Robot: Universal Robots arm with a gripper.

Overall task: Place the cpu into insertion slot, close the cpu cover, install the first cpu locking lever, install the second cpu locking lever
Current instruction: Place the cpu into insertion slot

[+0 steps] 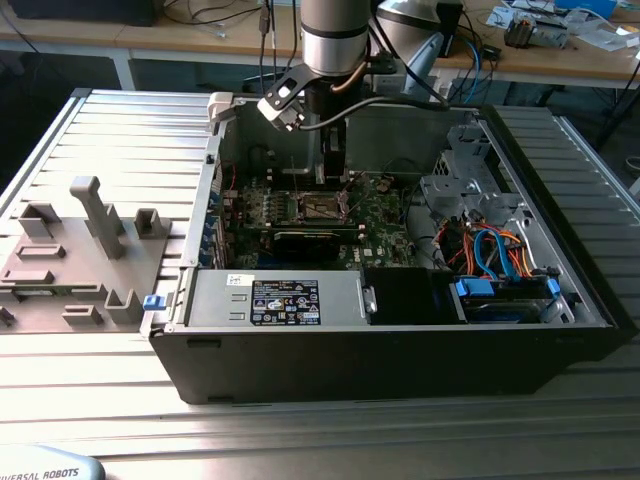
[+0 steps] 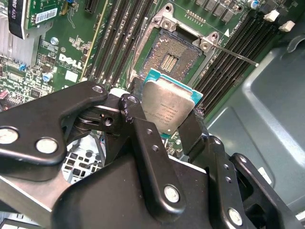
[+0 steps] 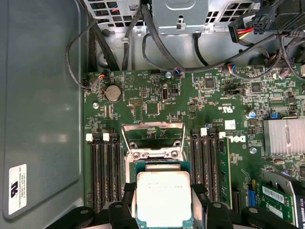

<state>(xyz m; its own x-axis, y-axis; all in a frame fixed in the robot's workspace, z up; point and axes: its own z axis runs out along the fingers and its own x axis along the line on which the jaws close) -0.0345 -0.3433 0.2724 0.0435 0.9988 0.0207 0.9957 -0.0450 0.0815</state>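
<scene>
Half open, gripper [image 2: 166, 114] jaws pinch cpu [image 2: 170, 106] over insertion slot [image 2: 174, 57]

Even light; glare on cpu [image 3: 163, 198]

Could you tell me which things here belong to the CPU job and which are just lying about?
Job: the cpu, held by the gripper; the insertion slot, uncovered; a locking lever beside it.
Lying about: coin battery; heatsink; power supply; blue cables; grey fixture blocks.
</scene>
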